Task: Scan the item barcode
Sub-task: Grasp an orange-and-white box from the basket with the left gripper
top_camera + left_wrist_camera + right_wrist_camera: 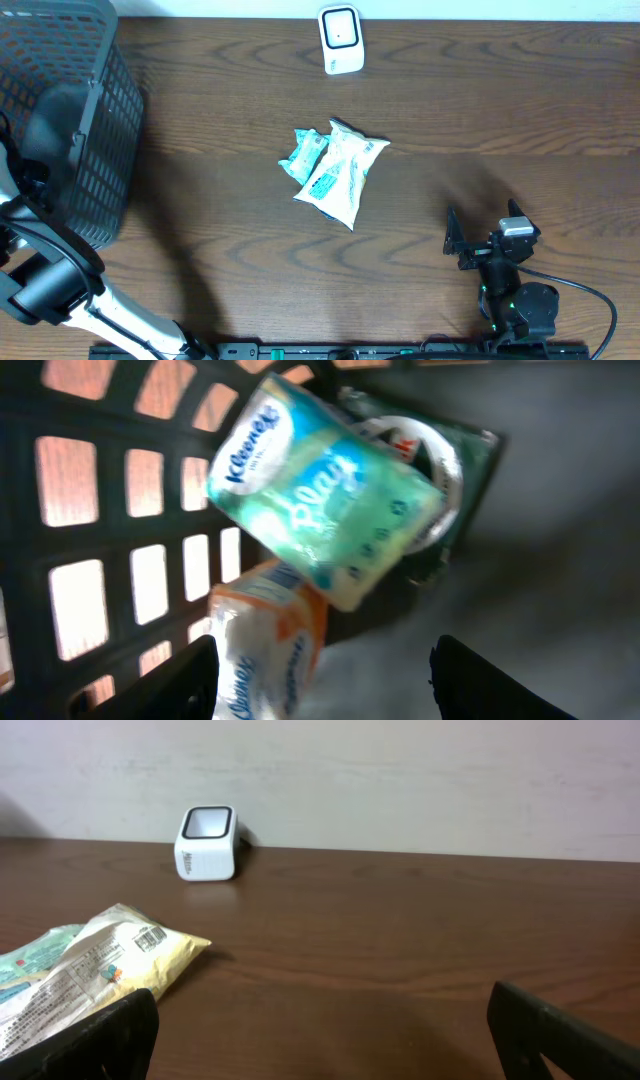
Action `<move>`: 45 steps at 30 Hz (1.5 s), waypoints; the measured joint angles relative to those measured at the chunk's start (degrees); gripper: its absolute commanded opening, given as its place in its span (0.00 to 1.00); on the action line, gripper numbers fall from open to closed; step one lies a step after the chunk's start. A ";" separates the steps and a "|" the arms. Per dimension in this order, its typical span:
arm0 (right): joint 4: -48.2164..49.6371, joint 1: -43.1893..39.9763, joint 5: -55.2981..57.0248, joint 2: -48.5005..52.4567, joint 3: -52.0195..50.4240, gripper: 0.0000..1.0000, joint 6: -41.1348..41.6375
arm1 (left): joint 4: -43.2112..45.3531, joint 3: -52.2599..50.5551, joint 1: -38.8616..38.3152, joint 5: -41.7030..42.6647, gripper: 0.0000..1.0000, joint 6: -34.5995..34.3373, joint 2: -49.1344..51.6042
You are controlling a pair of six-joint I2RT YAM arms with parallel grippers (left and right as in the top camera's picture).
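Both my jaws stand parted, gripping nothing.
My left arm point(45, 285) reaches forward at the far left, jaws partly spread (fingers point(185, 680) dark and blunt); my right arm point(520, 305) sits low at right, jaws spread widest.

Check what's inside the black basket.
Inside the basket, per the left wrist view: a teal Kleenex pack lies on top, an orange Kleenex pack sits partly under it, and a dark green packet is behind. Anything beneath those is covered.
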 measured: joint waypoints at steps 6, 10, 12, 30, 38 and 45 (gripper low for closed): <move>0.00 0.00 0.02 0.00 0.00 0.99 0.02 | 0.00 -1.97 0.07 -1.99 0.67 -1.01 0.00; 0.00 0.00 0.02 0.00 0.00 0.99 0.00 | -0.09 -3.45 0.07 -2.36 0.66 -2.01 0.00; 0.00 0.00 0.02 0.00 0.00 0.99 0.02 | 0.42 -4.59 0.07 -2.36 0.59 -2.23 0.00; 0.00 0.00 0.02 0.00 0.00 0.99 0.02 | 2.62 -5.44 0.07 1.38 0.07 -2.12 -0.17; 0.00 0.00 0.02 0.00 0.00 0.99 0.02 | 9.90 -1.79 0.04 13.03 0.07 0.02 -10.88; 0.00 0.00 0.00 0.00 0.00 0.99 0.00 | 20.13 0.42 -3.28 26.10 0.07 8.87 -28.83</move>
